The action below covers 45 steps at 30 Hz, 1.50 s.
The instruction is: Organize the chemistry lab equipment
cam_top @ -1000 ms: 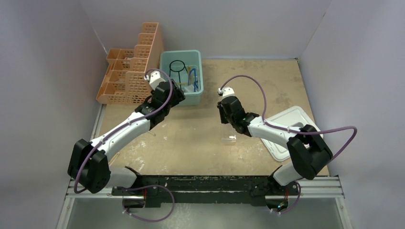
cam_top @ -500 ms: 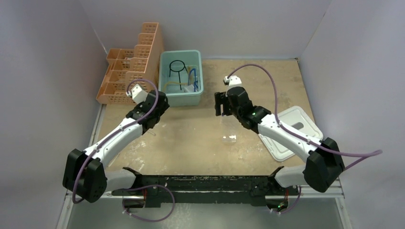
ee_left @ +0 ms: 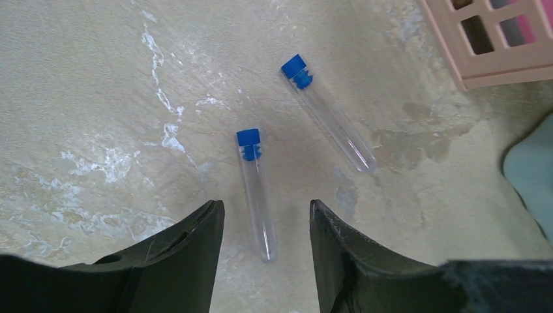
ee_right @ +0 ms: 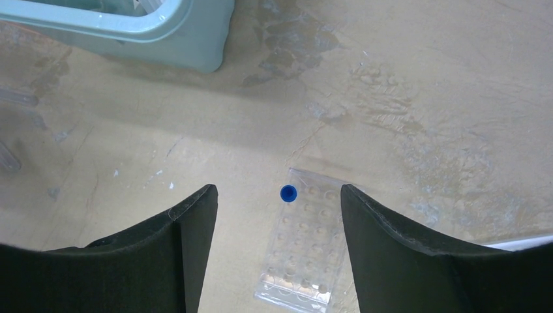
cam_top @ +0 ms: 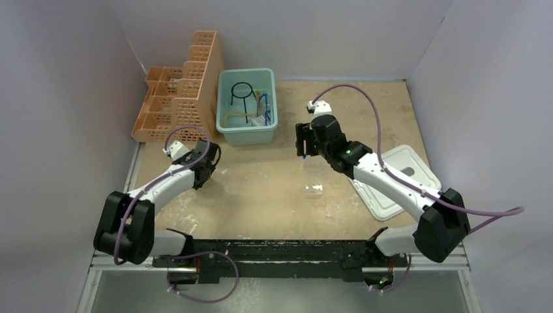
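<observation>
Looking from the top camera, the orange lattice rack (cam_top: 177, 98) sits in the far left corner of the bench (cam_top: 261, 195), right up against the left wall.

Just in front of it, the left claw (ee_left: 265, 207) hangs over the left side of the bench. Its fingers are apart with nothing clamped. Its wrist cam shows two blue-capped clear tubes lying flat on the bare surface. The nearer tube (ee_left: 256, 195) has its round end down between the two fingertips and its cap pointing away. The second tube (ee_left: 329, 114) lies off to the right at an angle, not touching the first, with a corner of the orange rack just beyond it.

Next over is a teal bin (cam_top: 246, 135) at the far edge, touching the orange rack. Inside it I can see the black wire ring with stem (cam_top: 242, 91), an amber hose (cam_top: 233, 117) along the bottom and something blue on the right side, too small to name for sure.

Right of the bin, the right claw (ee_right: 279, 190) is up above the middle of the bench, jaws wide apart and empty. Below it the clear tube rack (ee_right: 304, 251) lies on the bench, with one blue cap (ee_right: 288, 193) showing at its far left corner hole.

A white lid (cam_top: 399, 176) rests near the right edge.
</observation>
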### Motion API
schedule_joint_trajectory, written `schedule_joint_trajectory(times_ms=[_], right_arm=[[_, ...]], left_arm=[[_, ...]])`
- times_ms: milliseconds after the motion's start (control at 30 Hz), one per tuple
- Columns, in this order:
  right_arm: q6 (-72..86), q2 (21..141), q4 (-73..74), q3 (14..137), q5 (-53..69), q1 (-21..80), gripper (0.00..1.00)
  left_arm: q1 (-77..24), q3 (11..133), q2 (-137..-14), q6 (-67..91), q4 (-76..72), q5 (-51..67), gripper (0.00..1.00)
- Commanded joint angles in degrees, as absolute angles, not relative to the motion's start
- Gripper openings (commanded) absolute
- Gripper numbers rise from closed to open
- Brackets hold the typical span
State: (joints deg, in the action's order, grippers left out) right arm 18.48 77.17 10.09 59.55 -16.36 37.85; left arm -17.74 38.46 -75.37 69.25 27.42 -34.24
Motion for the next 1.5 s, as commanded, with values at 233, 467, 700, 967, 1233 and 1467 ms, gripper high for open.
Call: schedule_joint_trajectory(times_ms=[233, 467, 700, 967, 1233, 1467], right_arm=[[17.00, 79.35, 9.23, 63.55, -16.66, 37.67, 0.70], [16.34, 79.58, 9.06, 63.55, -17.28, 37.60, 0.69], [16.42, 79.02, 9.54, 63.46, -13.13, 36.64, 0.69], [16.70, 76.72, 8.34, 62.17, -3.19, 34.40, 0.70], [19.84, 77.04, 12.69, 66.81, 9.65, 32.65, 0.71], [27.94, 80.88, 18.01, 74.91, 28.60, 28.21, 0.72]], left_arm=[[-16.26, 39.86, -82.30, 66.18, 25.87, -34.87, 0.42], [-16.18, 38.86, -84.57, 66.00, 23.85, -31.78, 0.21], [-16.35, 37.82, -81.36, 65.08, 22.82, -29.34, 0.07], [-27.86, 39.62, -70.62, 61.25, 22.51, -29.65, 0.06], [-41.87, 41.13, -66.25, 47.77, 7.83, -19.12, 0.08], [-47.55, 45.09, -66.29, 34.21, -2.05, -7.94, 0.13]])
